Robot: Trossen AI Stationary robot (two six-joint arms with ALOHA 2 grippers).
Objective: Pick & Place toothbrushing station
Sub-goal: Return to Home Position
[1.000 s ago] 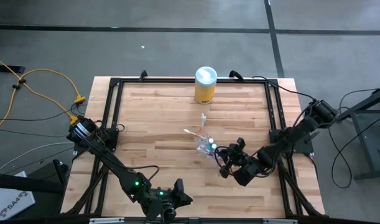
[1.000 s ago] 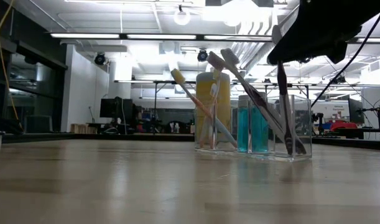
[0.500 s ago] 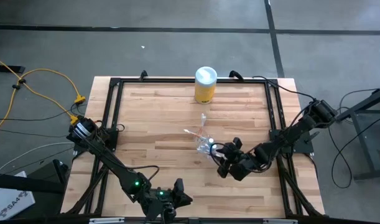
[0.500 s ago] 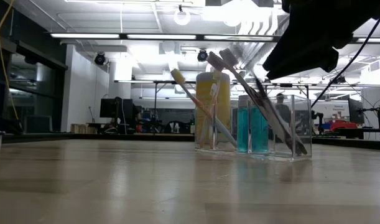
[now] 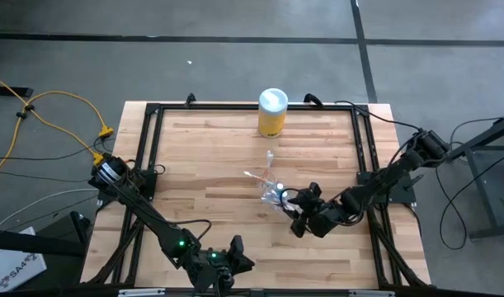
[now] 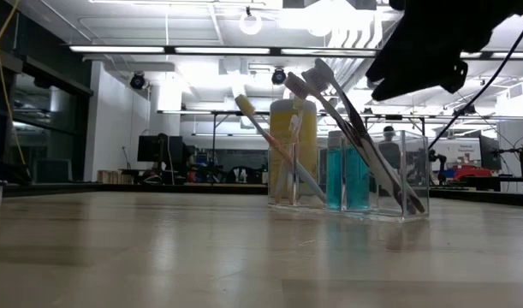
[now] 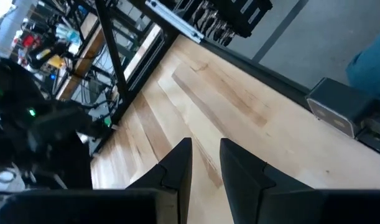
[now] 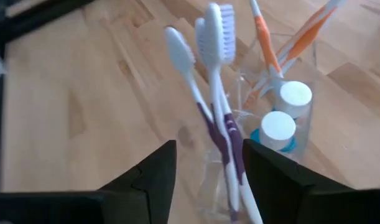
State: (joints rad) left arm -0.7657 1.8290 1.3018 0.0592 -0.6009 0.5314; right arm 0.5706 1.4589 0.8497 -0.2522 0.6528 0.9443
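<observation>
Showing right tool (image 5: 296, 213) released, empty, hanging just beside clear organizer (image 5: 273, 191) mid-table (image 5: 202, 157). Leaning inside organizer: purple toothbrushes (image 8: 226, 134), orange toothbrushes (image 8: 268, 56), blue tubes (image 6: 347, 175). Standing well behind: yellow canister (image 5: 272, 113). Resting at near edge: left tool (image 7: 205, 152), narrowly parted, empty.

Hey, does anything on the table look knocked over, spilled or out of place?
Nothing stands out. The clear organizer stands upright mid-table, purple toothbrushes and orange toothbrushes leaning inside it, blue tubes upright. The yellow canister stands at the far edge. The right gripper, open, hangs beside the organizer; the left gripper sits at the near edge.
</observation>
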